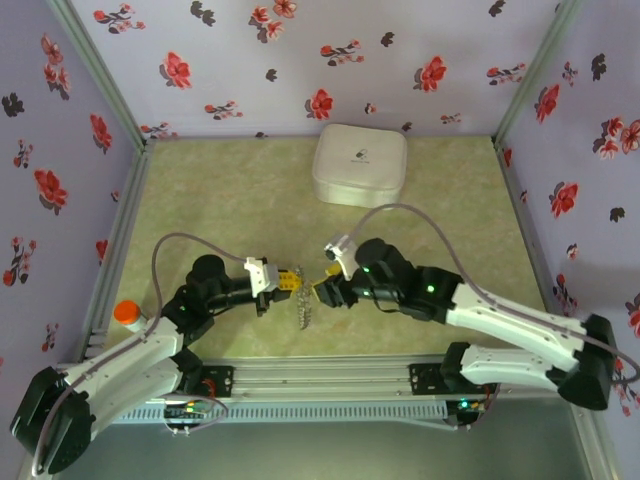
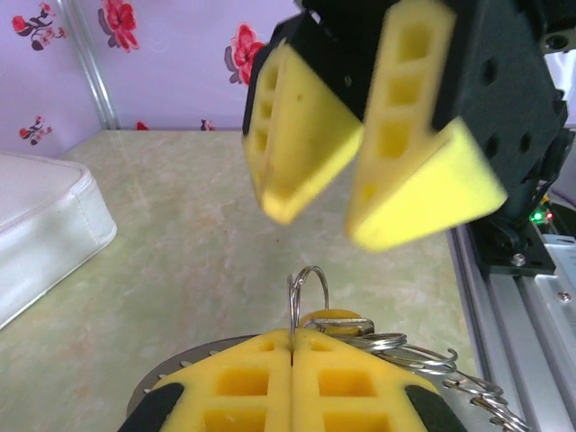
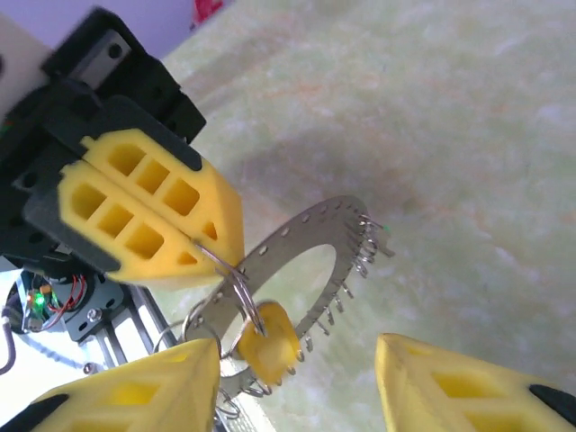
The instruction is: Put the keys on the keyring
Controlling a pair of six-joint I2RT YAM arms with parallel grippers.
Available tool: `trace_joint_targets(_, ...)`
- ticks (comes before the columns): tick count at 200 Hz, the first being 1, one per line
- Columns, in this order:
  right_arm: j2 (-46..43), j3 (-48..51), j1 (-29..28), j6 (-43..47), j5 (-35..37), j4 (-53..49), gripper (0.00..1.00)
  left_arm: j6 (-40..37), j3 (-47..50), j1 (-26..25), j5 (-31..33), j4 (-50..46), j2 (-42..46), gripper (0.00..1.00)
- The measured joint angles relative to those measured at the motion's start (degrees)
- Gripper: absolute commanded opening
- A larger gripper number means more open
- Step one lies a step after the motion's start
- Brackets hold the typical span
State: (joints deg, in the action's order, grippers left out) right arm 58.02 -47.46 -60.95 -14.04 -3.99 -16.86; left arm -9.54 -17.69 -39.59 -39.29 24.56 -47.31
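Observation:
My left gripper (image 1: pixel 282 281) (image 2: pixel 292 335) is shut on a thin wire loop (image 2: pixel 306 292) of the keyring (image 3: pixel 310 229), a flat grey ring with holes and small wire hooks along its edge. The keyring hangs from that grip well above the table (image 1: pixel 200 200). A key with a yellow head (image 3: pixel 268 344) (image 2: pixel 335 317) dangles on the same wire loop. My right gripper (image 1: pixel 322 290) (image 3: pixel 297 364) faces the left one from close by and stands open. The yellow key hangs in its gap near one finger (image 3: pixel 153 391), and nothing is clamped.
A white rounded square box (image 1: pixel 360 165) (image 2: pixel 45 234) lies at the back of the table. An orange-capped object (image 1: pixel 128 312) sits by the left rail. Flowered walls close in the left, back and right sides; an aluminium rail (image 1: pixel 320 378) runs along the near edge.

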Motion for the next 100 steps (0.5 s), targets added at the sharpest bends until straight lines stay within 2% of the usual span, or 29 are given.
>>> trace_joint_targets(23, -9.09, 8.87, 0.61, 6.82, 1.25, 7.67, 0.57, 1.88, 0.00, -0.07, -1.92, 1.62, -1.33, 0.00)
trace_joint_targets(40, -12.39, 13.86, 0.70, 11.17, 0.92, 12.39, 0.54, 2.47, 0.00, -0.07, -2.75, 1.90, -1.55, 0.00)
trace_joint_targets(100, -8.59, 14.82, 0.70, 16.26, -5.57, 17.27, 0.42, 3.15, 0.00, -0.07, -3.67, 2.43, -1.55, 0.00)
